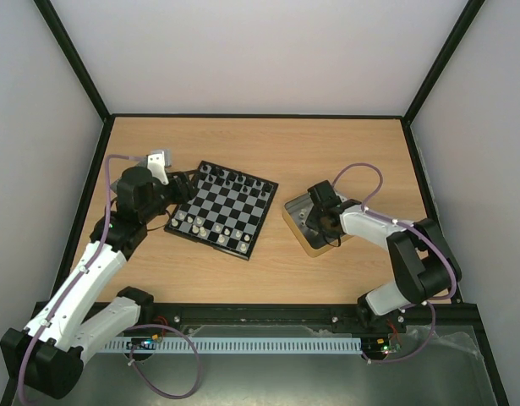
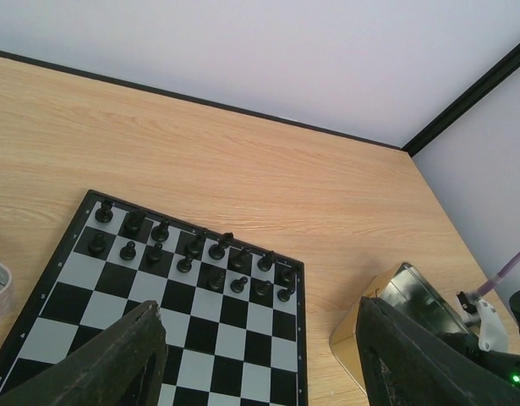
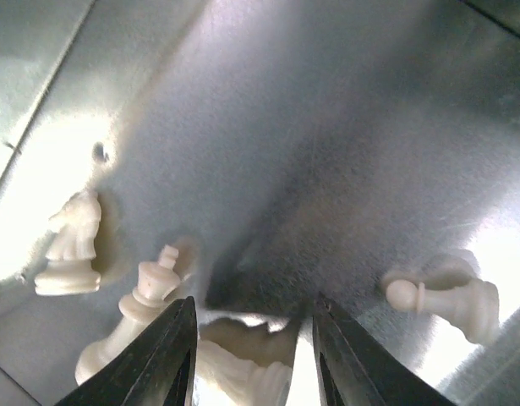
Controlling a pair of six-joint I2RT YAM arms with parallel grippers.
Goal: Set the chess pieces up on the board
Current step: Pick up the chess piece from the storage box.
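1. The right jaws are apart inside the metal tray (image 3: 327,127), right of the board (image 1: 226,207). They straddle a fallen white piece (image 3: 251,372), ready to pinch it.
2. The left jaws hang apart and empty over the board's left edge, I judge waiting.
3. Black pieces (image 2: 185,264) fill the board's far rows.

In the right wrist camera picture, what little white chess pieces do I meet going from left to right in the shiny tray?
First a cream horse-headed knight → cream tall piece with a crossed top → cream piece between the fingers of the right gripper → cream pawn lying on its side.
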